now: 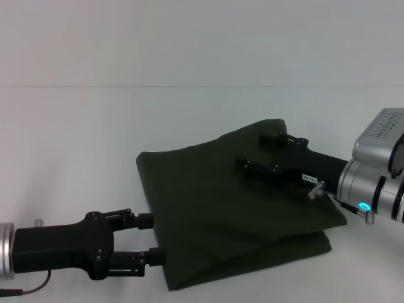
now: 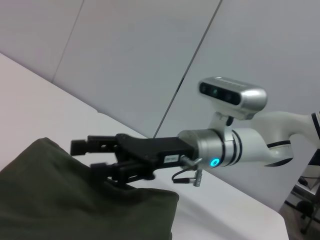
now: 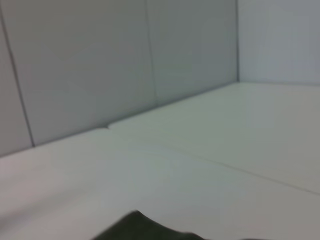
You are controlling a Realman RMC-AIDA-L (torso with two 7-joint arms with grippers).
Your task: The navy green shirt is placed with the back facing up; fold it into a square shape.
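Head view showed our right black gripper [image 1: 259, 153] stretched level over the folded dark olive-green cloth shirt [image 1: 208, 208] on the white table [image 1: 76, 139], jaws apart; our left black gripper [image 1: 150, 238] sat at the shirt's left edge, jaws apart.

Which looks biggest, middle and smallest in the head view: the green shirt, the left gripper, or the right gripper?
1. The navy green shirt, by far the biggest.
2 and 3. The left gripper and the right gripper look about alike, so I won't rank them. The left one is nearer the camera, which makes it unsure.
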